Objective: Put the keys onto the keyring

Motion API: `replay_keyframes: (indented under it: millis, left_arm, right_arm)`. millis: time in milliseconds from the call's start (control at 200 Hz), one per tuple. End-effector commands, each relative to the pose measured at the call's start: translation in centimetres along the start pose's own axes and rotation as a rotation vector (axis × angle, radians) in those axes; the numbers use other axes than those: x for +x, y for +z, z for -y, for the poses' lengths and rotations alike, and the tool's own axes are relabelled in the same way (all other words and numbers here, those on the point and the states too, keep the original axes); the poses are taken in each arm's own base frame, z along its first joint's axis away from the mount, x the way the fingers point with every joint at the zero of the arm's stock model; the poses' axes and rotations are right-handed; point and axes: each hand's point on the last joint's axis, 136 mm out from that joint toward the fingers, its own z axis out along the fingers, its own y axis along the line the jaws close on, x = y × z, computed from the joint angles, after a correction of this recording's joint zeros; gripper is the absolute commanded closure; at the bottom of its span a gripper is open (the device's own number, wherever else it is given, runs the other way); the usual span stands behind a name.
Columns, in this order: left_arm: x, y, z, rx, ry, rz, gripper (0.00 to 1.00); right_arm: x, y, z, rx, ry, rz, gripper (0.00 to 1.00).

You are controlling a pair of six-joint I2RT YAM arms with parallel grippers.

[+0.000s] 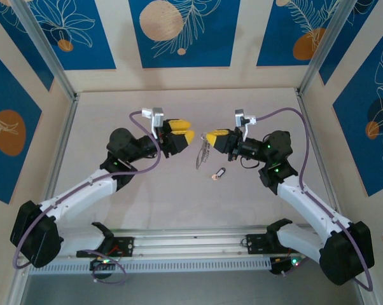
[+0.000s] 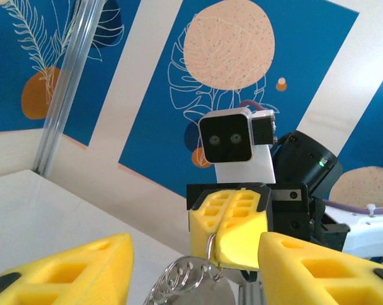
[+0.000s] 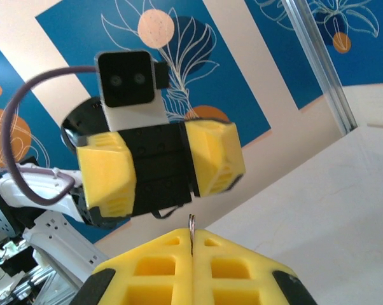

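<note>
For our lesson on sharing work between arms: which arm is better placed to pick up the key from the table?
Left. The left gripper is open and empty, while the right gripper is shut on the keyring, which hangs from it. The key lies close by.

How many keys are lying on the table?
1. The key lies on the table, close to the dangling keyring, on its right-arm side. Others may be hidden.
</note>
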Motion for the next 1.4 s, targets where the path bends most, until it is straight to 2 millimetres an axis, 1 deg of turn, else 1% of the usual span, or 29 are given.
replay_keyframes:
  millis: [0,215,515,665,830,1065,1325,1395]
  left_arm:
    - [-0.7,0.2,0.5,0.052,-0.047,0.060,0.50]
    - [0.2,0.8,0.4,0.088,-0.082,0.050,0.60]
    - [0.6,1.5,1.0,0.136,-0.095,0.046,0.63]
    - [0.6,1.7,1.3,0.154,-0.098,0.050,0.66]
    - [0.8,2.0,1.6,0.175,-0.105,0.042,0.71]
    - [1.1,2.4,1.7,0.183,-0.110,0.035,0.75]
    - [1.0,2.8,1.9,0.194,-0.105,0.037,0.84]
    - [0.9,2.8,1.9,0.194,-0.103,0.037,0.91]
  right_arm:
    - [-1.5,-0.2,-0.9,0.007,-0.037,0.086,1.00]
    - [-1.4,0.2,-1.0,0.001,-0.034,0.093,1.00]
    - [-1.3,0.7,-1.0,-0.002,-0.032,0.093,1.00]
    - [-1.3,0.8,-0.7,0.002,-0.029,0.088,1.00]
    - [-1.3,0.8,-0.5,0.007,-0.030,0.091,1.00]
    - [-1.2,0.9,-0.4,0.009,-0.027,0.087,1.00]
    - [-1.0,1.0,-0.6,-0.001,-0.021,0.075,1.00]
    - [-1.0,1.0,-0.5,-0.001,-0.019,0.072,1.00]
